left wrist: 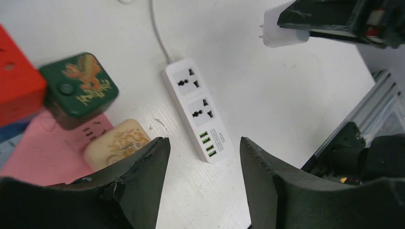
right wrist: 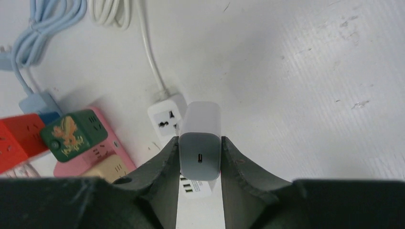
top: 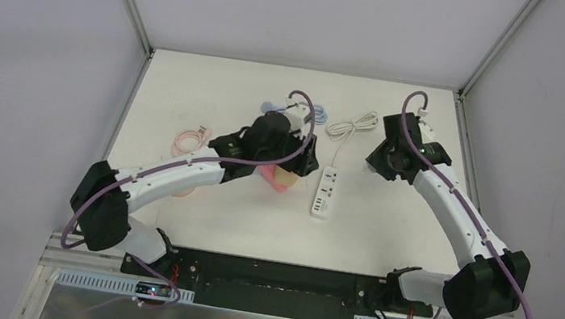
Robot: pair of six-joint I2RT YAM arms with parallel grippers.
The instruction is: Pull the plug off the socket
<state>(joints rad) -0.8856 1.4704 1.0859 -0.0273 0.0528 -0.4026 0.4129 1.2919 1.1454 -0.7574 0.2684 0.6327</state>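
Two arms reached over the table in the top view. The left gripper hung above a huddle of coloured adaptors, with the white socket strip just to its right. The right gripper stood apart from that strip, on its far right side. What it carried was too small to make out from up there.

From the left wrist, the jaws stood apart with nothing between them, and the strip lay below the gap. Both of its sockets showed bare. A green cube adaptor, a red block and a cream adaptor on a pink strip sat off to the left finger's side. Up beyond the right finger, the plug hung in the air with its prongs showing, clear of everything.

From the right wrist, the fingers were closed squarely on the plug's two flat sides, its port end facing the camera. The strip and its white cable lay beneath and a little left of the grip.

So the plug looked already free of the socket. To finish well, the right hand probably needed to hold its pinch steady and carry the plug away from the strip (no twisting, so the smooth casing would not slip). The left hand could well stay over the strip in case it shifted.
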